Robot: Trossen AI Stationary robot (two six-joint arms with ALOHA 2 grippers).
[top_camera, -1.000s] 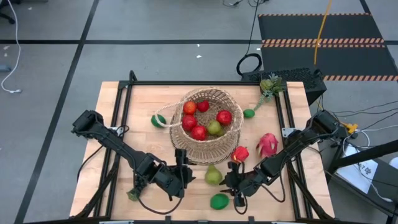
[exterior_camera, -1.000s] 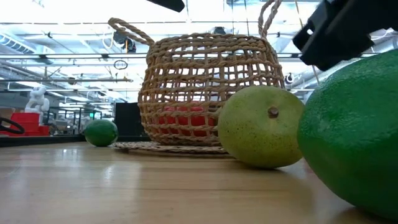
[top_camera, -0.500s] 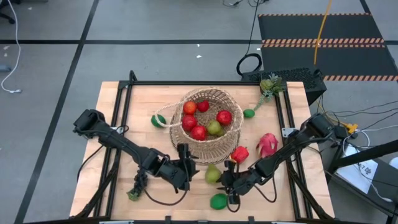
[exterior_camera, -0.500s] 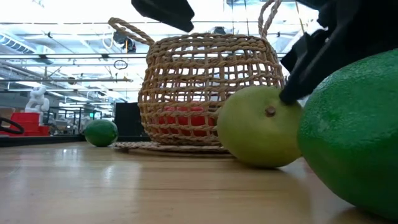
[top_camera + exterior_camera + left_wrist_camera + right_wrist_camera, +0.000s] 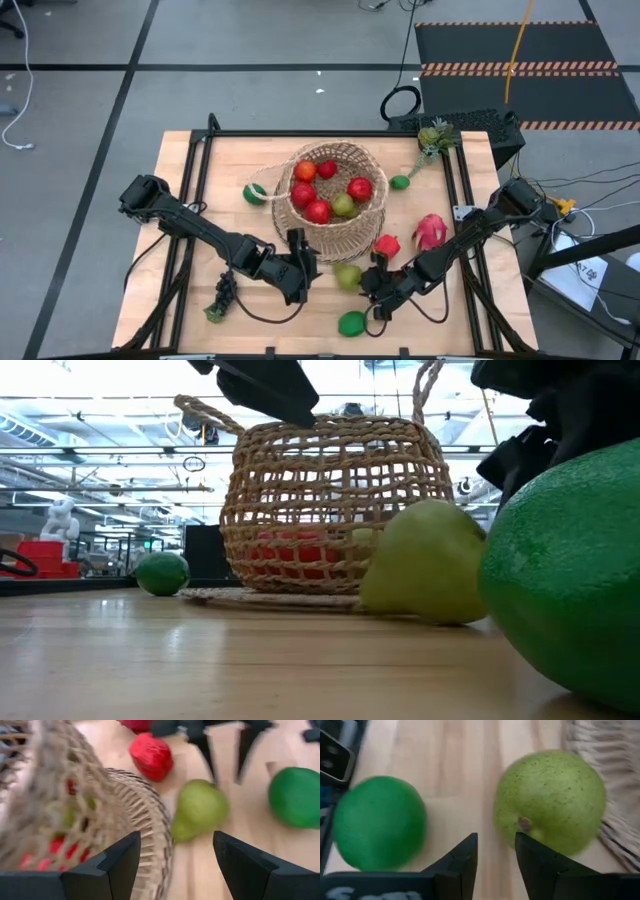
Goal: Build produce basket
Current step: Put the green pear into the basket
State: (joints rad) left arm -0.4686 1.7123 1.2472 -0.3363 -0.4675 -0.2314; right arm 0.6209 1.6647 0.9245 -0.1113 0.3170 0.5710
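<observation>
Over that last second the basket [image 5: 335, 195] hardly moved on the table [image 5: 190, 200], and the left tool [image 5: 303, 268] had come in close against its near wall. In the left wrist view the two fingers [image 5: 107, 865] stood apart with nothing between them, the woven wall just beside one of them, so I judged the left tool released, not gripping.

The green pear [image 5: 347, 277] had changed. It had been lying with its blossom end toward the low camera; by this moment it had swivelled round and still lay on its side just beside the basket's base. The right tool [image 5: 375, 285] had closed in on it from the lime's [image 5: 351, 323] side. Its fingers [image 5: 465, 862] were only narrowly apart and held nothing, with the pear just ahead of the tips.

Several red fruits [image 5: 318, 211] and a pear already sat inside the basket. The dragon fruit [image 5: 430, 232], a red piece [image 5: 386, 246], the grapes [image 5: 222, 296] and the limes were outside it.

My reading: the pear was the next pick, but it had swivelled, so the right tool would have needed to open wider and re-aim.
</observation>
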